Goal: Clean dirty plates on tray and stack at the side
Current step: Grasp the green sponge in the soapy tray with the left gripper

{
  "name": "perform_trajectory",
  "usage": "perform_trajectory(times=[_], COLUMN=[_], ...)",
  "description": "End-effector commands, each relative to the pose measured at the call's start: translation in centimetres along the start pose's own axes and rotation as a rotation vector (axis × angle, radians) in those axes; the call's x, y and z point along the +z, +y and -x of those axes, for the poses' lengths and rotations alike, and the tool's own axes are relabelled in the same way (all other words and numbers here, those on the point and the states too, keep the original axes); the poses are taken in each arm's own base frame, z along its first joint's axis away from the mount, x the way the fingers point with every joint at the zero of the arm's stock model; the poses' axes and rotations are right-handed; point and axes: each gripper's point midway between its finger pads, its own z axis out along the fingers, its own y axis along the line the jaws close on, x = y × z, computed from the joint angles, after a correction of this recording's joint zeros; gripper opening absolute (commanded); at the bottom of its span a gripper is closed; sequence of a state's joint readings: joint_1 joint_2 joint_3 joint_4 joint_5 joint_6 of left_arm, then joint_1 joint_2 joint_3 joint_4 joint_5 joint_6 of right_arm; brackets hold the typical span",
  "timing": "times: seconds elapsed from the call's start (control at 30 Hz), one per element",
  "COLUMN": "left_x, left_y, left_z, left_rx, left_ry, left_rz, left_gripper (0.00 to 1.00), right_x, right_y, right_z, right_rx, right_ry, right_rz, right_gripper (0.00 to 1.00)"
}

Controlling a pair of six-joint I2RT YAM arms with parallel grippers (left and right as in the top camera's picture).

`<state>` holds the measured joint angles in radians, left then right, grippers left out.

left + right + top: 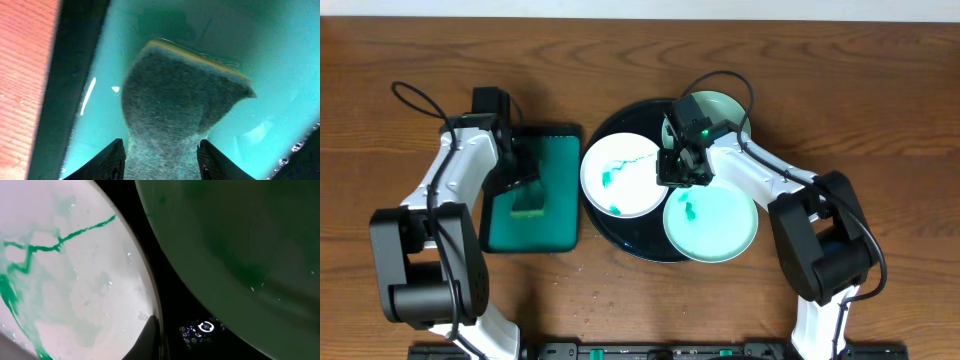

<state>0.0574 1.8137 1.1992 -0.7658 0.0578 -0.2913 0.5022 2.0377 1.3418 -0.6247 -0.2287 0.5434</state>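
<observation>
Plates, teal-smeared, on black tray

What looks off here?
The white plate overhangs the black tray's left rim. The front mint plate overhangs its right-front rim. Both carry teal smears. In the green sponge tray, the sponge is pinched narrow by the left gripper.
</observation>
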Motion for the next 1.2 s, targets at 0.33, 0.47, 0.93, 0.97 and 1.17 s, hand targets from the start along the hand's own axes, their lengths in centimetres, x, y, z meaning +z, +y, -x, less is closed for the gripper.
perform_trajectory(times=[0.33, 0.47, 0.93, 0.97, 1.17], left_x=[3.6, 4.0, -3.5, -4.5, -11.2], left_y=[0.2, 0.1, -1.2, -1.4, -2.8], left_z=[-1.7, -1.8, 0.9, 1.1, 1.6], left_rx=[0.010, 0.009, 0.021, 0.032, 0.107], left_ry=[0.116, 0.127, -0.097, -0.126, -0.327], left_rz=[0.020, 0.016, -0.067, -0.078, -0.145], left_gripper=[0.34, 0.20, 0.08, 0.07, 0.07], right_x=[1.1, 1.0, 1.0, 1.0, 1.0], right_y=[-0.2, -0.2, -0.3, -0.3, -0.3], right_z=[-1.1, -1.0, -1.1, -1.1, -1.0], right_rx=[-0.023, -0.022, -0.021, -0.021, -0.033], right_ry=[0.047, 0.047, 0.049, 0.048, 0.045], right_rz=[-0.007, -0.008, -0.009, -0.009, -0.011], right_gripper=[0.01, 0.01, 0.01, 0.01, 0.01])
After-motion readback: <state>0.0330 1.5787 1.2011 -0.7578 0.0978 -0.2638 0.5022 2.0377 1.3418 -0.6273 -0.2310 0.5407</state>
